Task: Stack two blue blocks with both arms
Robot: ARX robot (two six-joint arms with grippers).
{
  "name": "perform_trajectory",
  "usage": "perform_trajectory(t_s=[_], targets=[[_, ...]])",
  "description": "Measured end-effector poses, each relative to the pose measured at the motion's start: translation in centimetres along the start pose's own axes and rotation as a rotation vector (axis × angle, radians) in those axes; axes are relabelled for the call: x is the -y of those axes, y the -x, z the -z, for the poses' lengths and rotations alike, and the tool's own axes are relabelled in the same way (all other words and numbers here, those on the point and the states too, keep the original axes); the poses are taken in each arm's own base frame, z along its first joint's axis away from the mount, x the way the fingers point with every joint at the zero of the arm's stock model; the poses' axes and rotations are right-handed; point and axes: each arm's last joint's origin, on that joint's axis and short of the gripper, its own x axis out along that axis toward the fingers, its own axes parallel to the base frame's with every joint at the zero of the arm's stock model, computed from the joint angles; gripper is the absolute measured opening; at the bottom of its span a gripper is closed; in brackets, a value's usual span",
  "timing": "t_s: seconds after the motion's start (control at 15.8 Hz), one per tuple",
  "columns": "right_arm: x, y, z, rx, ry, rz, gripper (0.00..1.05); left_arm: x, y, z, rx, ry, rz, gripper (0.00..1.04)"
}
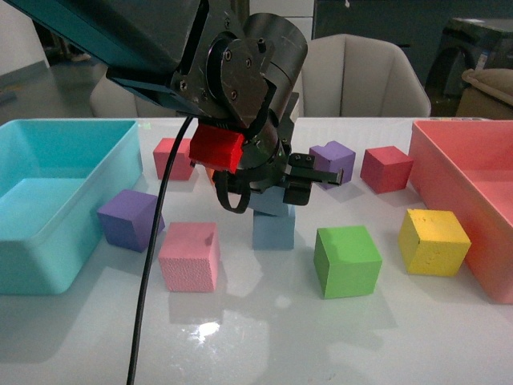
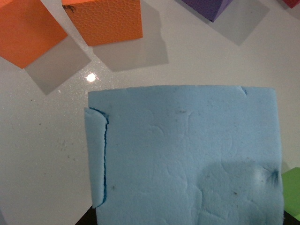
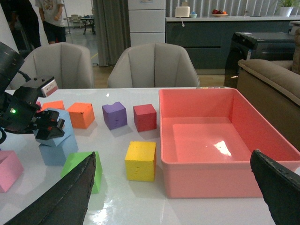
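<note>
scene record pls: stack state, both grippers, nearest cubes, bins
stack: upper blue block sits on lower blue block, edges not flush
left gripper: at the upper blue block; clamped on it
right gripper: open, holds nothing, well away from the stack
nearest cubes: green cube and pink cube, both apart from the stack
bins: teal bin on the robot's left, red bin on its right

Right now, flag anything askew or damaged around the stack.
The upper blue block sits twisted on the lower blue block, corners not lined up. In the left wrist view, a blue foam face shows a torn flap along one edge and a dent.
</note>
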Motion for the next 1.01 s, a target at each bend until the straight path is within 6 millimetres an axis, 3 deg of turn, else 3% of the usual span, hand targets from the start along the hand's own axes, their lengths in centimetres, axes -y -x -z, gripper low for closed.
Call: perform_trajectory(t_s=[0.63,0.82,0.88,1.01], targets=[[0.00,0.00,0.00,0.000,0.000,0.000,0.98,0.04,-0.16,-0.15,0.007,0.003,0.000,0.42],[0.00,0.00,0.00,0.000,0.000,0.000,0.98,0.07,-0.15,-0.19,0.011,0.007,0.002,0.78],[0.00,0.00,0.00,0.000,0.000,0.000,0.98,0.07,-0.15,-0.20,0.012,0.007,0.003,0.99],[0.00,0.00,0.00,0.000,0.000,0.000,0.98,0.03,-0.02,-0.41,0.031,0.002,-0.005,0.98]])
